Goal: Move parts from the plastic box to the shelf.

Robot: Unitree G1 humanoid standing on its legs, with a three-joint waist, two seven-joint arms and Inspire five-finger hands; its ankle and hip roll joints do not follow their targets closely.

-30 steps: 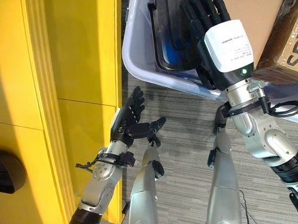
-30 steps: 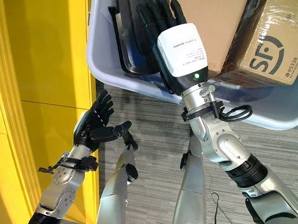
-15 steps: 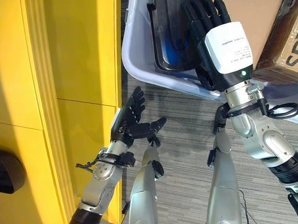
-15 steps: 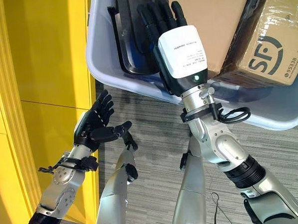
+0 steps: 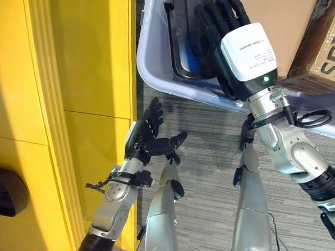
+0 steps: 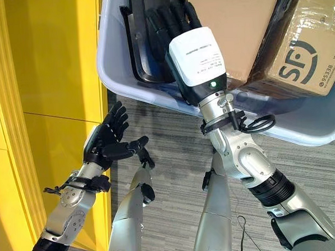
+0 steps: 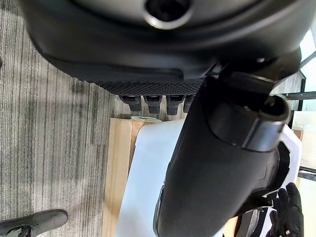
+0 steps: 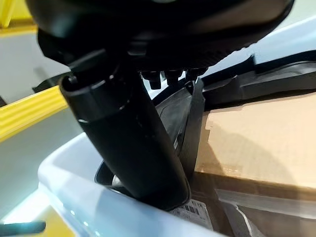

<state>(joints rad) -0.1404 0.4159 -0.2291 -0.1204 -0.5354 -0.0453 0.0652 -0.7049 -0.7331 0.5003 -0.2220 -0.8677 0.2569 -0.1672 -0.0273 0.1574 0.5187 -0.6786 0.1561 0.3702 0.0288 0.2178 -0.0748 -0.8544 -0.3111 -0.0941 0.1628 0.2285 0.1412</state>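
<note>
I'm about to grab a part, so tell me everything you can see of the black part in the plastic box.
The black part looks like moulded plastic: a long, shallow tray shape with a raised rim. It lies open face up near the plastic box's pale wall, beside a cardboard box. The right hand reaches into it, fingers straight and open; they do not grip it.

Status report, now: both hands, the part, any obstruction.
Right hand open, reaching into plastic box over black part. Left hand open, idle beside yellow shelf. Cardboard boxes crowd the part.
</note>
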